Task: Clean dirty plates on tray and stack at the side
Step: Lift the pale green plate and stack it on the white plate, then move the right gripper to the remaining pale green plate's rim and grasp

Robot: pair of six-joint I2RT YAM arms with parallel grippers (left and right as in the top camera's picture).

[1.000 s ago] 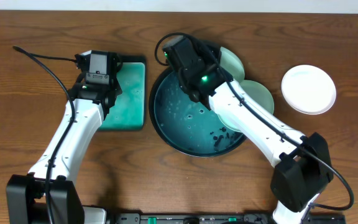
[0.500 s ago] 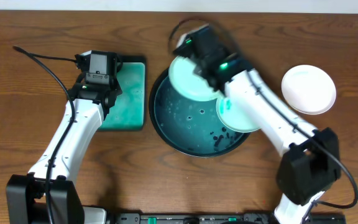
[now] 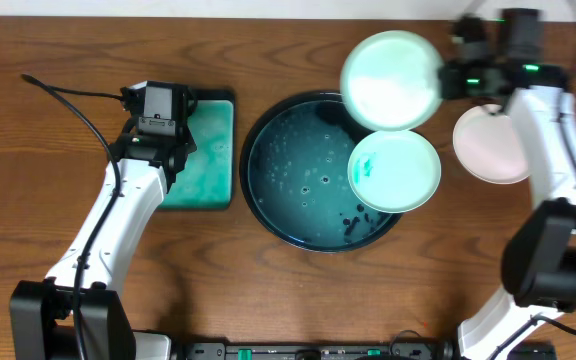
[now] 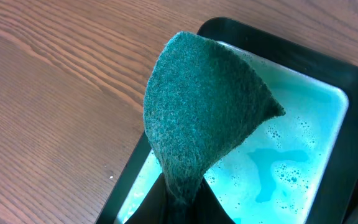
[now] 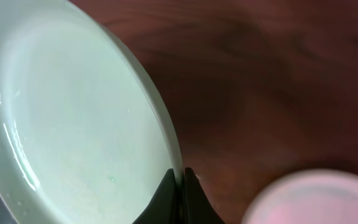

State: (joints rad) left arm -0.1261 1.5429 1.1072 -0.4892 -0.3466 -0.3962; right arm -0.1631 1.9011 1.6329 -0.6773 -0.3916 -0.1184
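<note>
While the left tool pinches a green scouring pad over the soapy rectangular tray, a smeared mint plate lies on the black tray; beyond, the right tool clamps the rim of a second mint plate, aloft beside the white plate on the surface.

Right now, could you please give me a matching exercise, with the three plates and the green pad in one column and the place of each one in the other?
Things:
1. raised mint plate
2. smeared mint plate
3. white plate
4. green pad

Places:
A. on the wooden tabletop, far right
B. pinched in the left claw above the rectangular tray
C. lying partly on the black tray
D. held by its rim in the right claw

Pairs: 1-D, 2-C, 3-A, 4-B
</note>
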